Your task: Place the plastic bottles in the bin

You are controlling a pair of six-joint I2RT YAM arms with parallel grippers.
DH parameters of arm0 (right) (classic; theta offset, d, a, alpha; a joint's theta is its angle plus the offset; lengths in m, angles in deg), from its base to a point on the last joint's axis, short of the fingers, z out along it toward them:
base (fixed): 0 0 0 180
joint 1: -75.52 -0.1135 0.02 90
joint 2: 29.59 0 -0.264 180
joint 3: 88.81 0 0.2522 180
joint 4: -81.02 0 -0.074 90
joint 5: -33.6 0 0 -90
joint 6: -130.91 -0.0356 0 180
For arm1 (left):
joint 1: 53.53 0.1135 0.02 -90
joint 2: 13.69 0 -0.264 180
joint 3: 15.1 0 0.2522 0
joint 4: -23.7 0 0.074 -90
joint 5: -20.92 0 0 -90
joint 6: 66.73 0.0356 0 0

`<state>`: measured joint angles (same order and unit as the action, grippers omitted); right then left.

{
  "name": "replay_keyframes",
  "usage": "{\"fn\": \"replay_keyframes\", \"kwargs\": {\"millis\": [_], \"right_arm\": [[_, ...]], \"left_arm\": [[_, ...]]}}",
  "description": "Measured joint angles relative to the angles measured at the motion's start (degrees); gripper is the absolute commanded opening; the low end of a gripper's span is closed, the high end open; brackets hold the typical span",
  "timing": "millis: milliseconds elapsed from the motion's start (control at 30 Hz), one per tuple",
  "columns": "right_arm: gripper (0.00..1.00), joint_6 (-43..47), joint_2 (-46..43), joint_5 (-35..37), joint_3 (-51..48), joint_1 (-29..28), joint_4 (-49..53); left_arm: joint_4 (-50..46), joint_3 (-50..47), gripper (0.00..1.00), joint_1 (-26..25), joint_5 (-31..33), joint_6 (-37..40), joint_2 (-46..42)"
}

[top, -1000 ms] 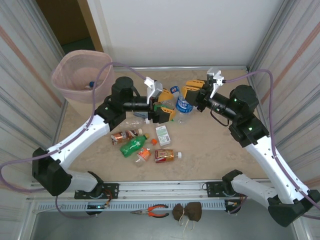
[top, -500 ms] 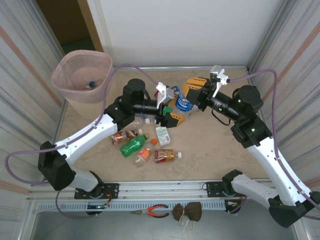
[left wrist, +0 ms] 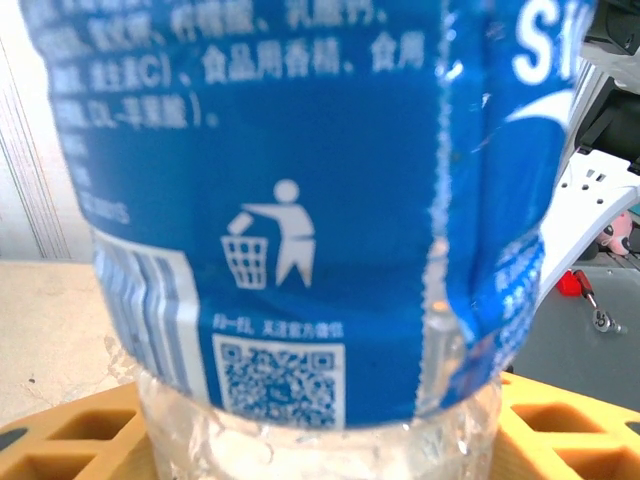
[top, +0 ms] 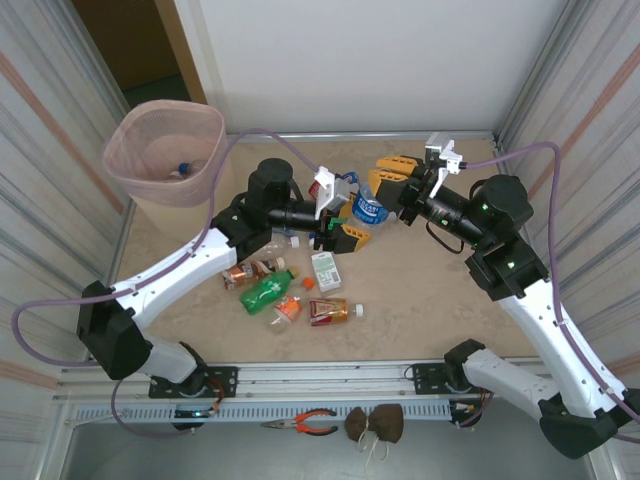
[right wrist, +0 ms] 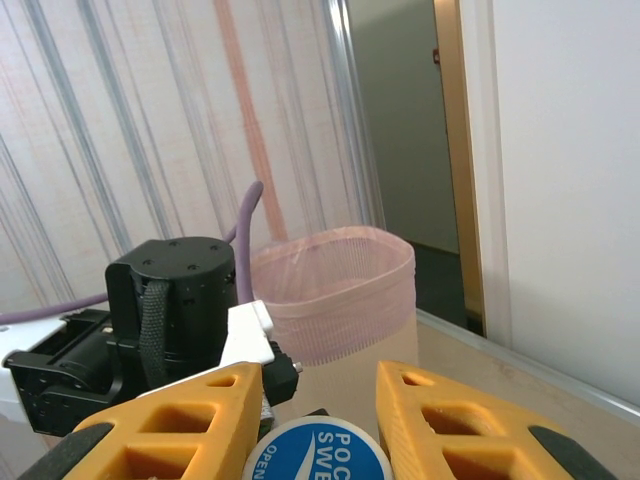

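While left arm (top: 190,262) is half-covering clear bottle (top: 275,243), right fingers (right wrist: 450,410) are clamping blue bottle (left wrist: 300,150); left fingers (left wrist: 570,425): grip unclear; five lying loose.

Watching from my feed, the beige bench (top: 430,300) is boxed in: a plain white wall (top: 350,60) behind it, ribbed pale panels (top: 45,150) with a pinkish stripe on either side. Beyond the bench's far left corner, a wood-framed doorway (top: 135,45) opens onto a dim space. The light is even.
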<state>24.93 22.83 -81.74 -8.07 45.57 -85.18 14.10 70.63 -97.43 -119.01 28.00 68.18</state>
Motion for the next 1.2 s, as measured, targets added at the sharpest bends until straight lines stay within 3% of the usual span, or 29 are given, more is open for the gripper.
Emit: {"fn": "replay_keyframes", "kwargs": {"millis": [133,167,300,433,733,1200], "right_arm": [[0.08,0.0,0.0,0.2,0.0,-0.1,0.0],[0.13,0.1,-0.1,0.2,0.0,-0.1,0.1],[0.47,0.2,-0.2,0.5,0.0,-0.2,0.4],[0.62,0.8,-1.0,1.7,0.0,-0.9,1.5],[0.66,3.4,-5.1,5.9,0.0,-1.7,4.8],[0.67,5.2,-7.5,9.0,0.0,-1.7,5.9]], "left_arm": [[0.0,0.0,0.58,0.0,0.0,0.0,0.0],[0.0,0.0,0.58,0.0,0.0,0.0,0.0],[0.0,0.0,0.57,0.0,0.0,0.0,0.0],[0.0,0.0,0.57,0.0,0.4,0.1,0.0],[-1.9,0.0,0.58,0.7,4.3,1.7,-2.1],[-9.8,0.3,0.57,10.7,19.5,0.6,-12.5]]}}
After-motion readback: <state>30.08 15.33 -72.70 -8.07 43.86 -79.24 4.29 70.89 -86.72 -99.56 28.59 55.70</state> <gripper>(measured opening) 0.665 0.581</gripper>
